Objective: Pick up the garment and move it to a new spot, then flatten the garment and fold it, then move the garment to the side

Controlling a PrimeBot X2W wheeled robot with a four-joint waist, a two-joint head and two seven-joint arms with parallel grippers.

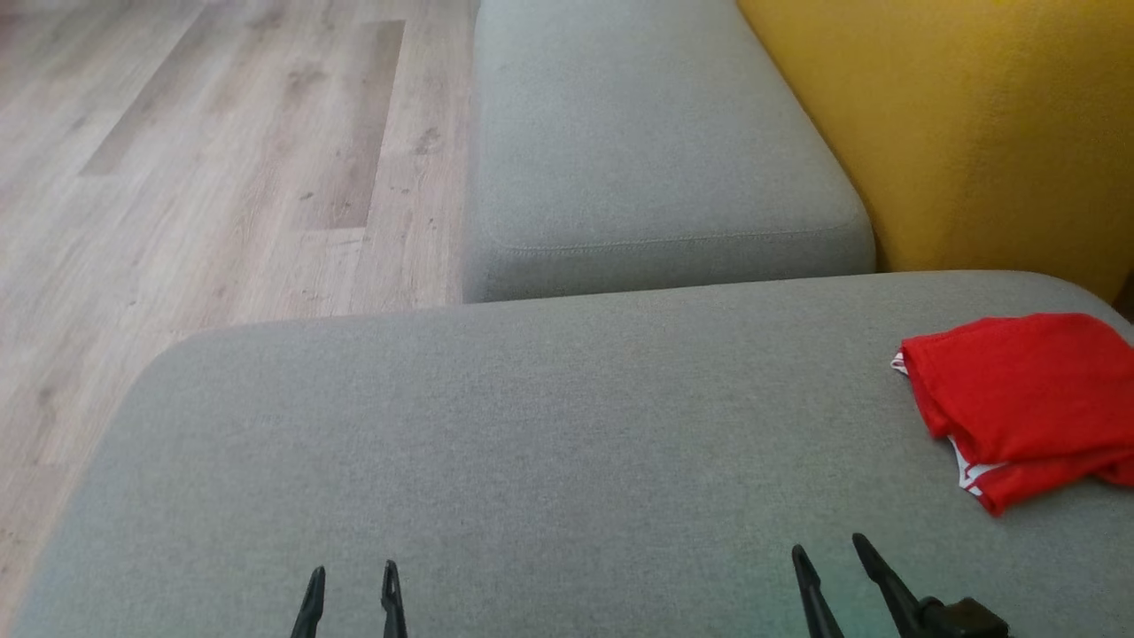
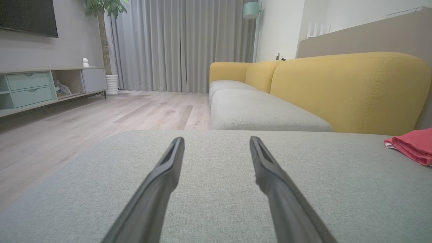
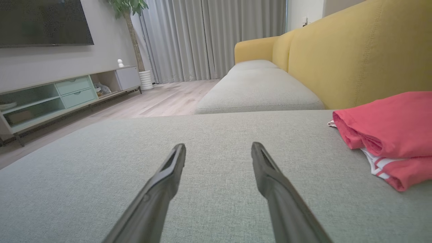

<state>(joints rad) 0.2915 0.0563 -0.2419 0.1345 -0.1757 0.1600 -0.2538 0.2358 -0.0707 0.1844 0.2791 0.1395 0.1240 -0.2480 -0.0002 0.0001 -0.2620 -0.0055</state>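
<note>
The garment (image 1: 1023,403) is red with white trim and lies folded at the far right of the grey seat cushion (image 1: 532,425), close to the yellow backrest. Both wrist views catch it too: the garment (image 2: 413,145) at the right edge, and the garment (image 3: 388,135) larger on the right. My left gripper (image 1: 354,576) is open over the cushion's near edge, with nothing between its fingers (image 2: 168,168). Further right, my right gripper (image 1: 828,554) is open as well, empty, a short way in front and to the left of the garment, apart from it.
A second grey seat cushion (image 1: 656,142) runs ahead, with the yellow backrest (image 1: 974,124) on the right. Wooden floor (image 1: 204,159) lies to the left. A low TV cabinet (image 2: 40,87), a potted plant (image 2: 104,40) and grey curtains (image 2: 182,44) stand across the room.
</note>
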